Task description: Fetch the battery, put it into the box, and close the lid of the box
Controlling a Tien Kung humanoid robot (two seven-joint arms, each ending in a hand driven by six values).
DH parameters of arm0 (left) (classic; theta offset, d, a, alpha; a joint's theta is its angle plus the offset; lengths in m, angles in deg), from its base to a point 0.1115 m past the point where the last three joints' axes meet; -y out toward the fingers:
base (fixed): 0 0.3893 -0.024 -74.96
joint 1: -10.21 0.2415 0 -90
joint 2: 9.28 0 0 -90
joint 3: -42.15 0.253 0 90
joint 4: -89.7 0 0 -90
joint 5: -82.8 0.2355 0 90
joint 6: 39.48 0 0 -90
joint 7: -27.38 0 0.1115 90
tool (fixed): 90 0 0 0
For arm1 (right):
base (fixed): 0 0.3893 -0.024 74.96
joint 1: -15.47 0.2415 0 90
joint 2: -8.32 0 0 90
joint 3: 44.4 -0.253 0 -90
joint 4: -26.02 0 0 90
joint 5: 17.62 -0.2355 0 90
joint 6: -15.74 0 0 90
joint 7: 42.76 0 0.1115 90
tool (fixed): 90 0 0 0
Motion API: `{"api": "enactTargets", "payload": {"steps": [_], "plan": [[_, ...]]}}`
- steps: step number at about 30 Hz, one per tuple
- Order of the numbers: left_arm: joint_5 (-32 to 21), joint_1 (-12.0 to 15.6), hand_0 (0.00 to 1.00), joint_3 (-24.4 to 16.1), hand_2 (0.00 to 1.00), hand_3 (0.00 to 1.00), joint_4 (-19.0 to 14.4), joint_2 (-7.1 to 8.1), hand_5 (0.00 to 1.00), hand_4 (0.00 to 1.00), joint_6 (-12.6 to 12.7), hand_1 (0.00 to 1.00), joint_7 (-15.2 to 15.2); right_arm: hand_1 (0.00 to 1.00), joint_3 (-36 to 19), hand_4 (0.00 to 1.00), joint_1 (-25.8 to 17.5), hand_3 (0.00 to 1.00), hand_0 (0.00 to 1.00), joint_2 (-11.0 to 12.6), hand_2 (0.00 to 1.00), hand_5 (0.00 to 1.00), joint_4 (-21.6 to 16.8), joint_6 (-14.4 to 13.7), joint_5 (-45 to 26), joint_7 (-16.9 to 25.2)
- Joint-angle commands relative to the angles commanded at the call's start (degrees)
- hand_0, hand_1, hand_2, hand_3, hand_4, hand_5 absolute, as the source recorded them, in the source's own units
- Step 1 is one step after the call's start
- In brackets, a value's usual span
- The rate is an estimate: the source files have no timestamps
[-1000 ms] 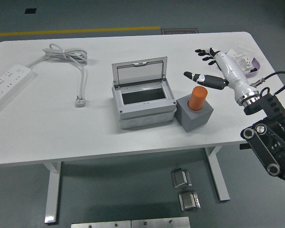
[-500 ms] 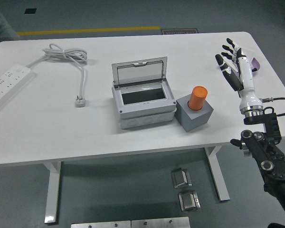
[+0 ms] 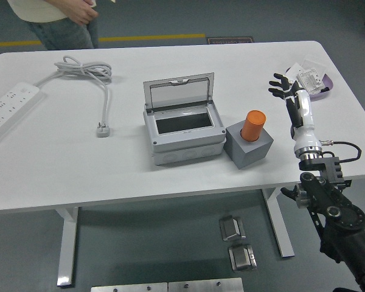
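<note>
1. The orange battery [image 3: 253, 125] stands upright in a socket in a gray block [image 3: 249, 145], right of the counter's middle, with nothing gripping it.
2. Just left of the block sits the gray box [image 3: 182, 136]; its lid [image 3: 179, 90] is tipped up and back on the far side, leaving the dark inside uncovered.
3. The right robot hand [image 3: 286, 91] is raised above the counter's right part, to the right of the battery and clear of it. Its fingers are spread and it holds nothing. The white forearm runs down to the black arm at the lower right corner.
4. Beyond that hand, near the right edge, lies a small purple tray [image 3: 324, 89] with a clear packet on it.
5. A white power strip [image 3: 8, 107] lies at the far left of the white counter [image 3: 109, 176]; its cable [image 3: 85, 70] loops along the far side and ends in a plug [image 3: 102, 128].
6. A person [image 3: 64, 18] stands behind the far left corner, hands together in front of the body.
</note>
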State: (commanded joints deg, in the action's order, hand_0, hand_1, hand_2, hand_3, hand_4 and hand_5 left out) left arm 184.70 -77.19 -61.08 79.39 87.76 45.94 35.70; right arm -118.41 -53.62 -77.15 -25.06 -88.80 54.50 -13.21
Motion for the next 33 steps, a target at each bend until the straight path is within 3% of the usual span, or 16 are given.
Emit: {"api": "enactTargets", "payload": {"steps": [10,23,24,29,30,33], "plan": [[0.1,-0.1,0.629,0.2,0.673,0.693,0.0,0.14,0.15,0.683,0.0,0.675,0.0,0.626,3.1,0.998,1.6,0.697,0.691,0.3,0.672,0.998,3.8,1.6,-1.7,-0.4],[0.4,-0.4,0.629,0.3,0.672,0.692,0.0,0.23,0.15,0.679,-0.1,0.675,0.0,0.643,6.0,0.998,3.0,0.712,0.695,0.7,0.685,0.998,4.6,3.7,-2.1,-1.7],[0.5,-0.4,0.629,0.3,0.672,0.692,0.0,0.23,0.15,0.679,-0.1,0.675,0.0,0.654,6.2,0.998,3.1,0.727,0.682,0.7,0.696,0.917,4.7,3.8,-2.1,-1.7],[0.6,-0.4,0.629,0.4,0.672,0.692,0.0,0.19,0.15,0.679,-0.1,0.675,0.1,0.654,7.6,0.998,3.4,0.727,0.682,0.6,0.696,0.917,4.8,4.1,-2.6,-1.9],[0.6,-0.4,0.627,0.4,0.671,0.692,0.0,0.18,0.15,0.679,-0.1,0.675,0.1,0.658,7.8,0.97,3.4,0.734,0.659,0.6,0.699,0.8,4.9,4.1,-2.7,-1.9],[0.5,-0.4,0.627,0.5,0.671,0.692,0.0,0.16,0.15,0.679,-0.1,0.675,0.0,0.658,8.4,0.97,3.4,0.734,0.659,0.5,0.699,0.8,4.9,4.2,-2.8,-1.9]]}}
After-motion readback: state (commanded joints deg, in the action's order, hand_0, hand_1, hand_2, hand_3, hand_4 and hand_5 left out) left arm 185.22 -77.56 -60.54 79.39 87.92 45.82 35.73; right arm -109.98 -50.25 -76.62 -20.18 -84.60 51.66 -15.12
